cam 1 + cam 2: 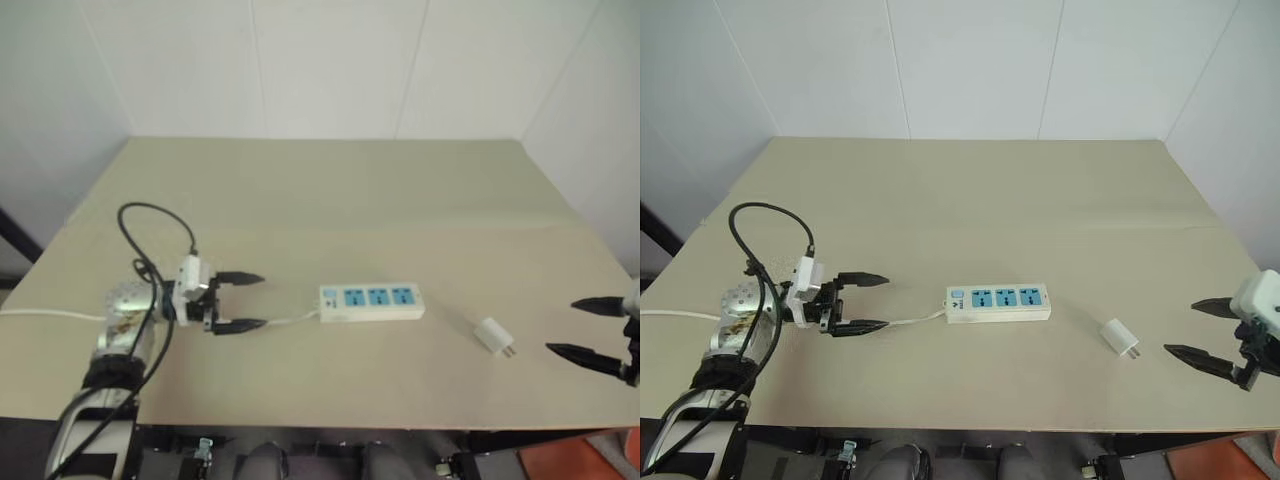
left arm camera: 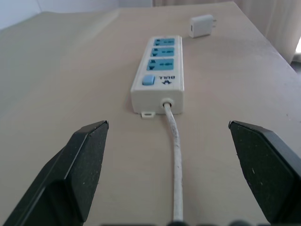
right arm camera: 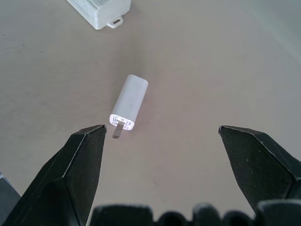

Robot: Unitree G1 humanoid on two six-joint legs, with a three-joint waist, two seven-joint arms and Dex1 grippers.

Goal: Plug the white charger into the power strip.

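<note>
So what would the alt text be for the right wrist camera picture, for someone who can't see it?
A small white charger lies on its side on a beige table, metal prongs pointing toward the camera. The right gripper hangs open in front of it, one black finger on each side, not touching it. A corner of the white power strip shows beyond the charger.

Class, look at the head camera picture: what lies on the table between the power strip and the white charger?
Nothing: between the power strip and the white charger only bare table shows in the left eye view.
</note>
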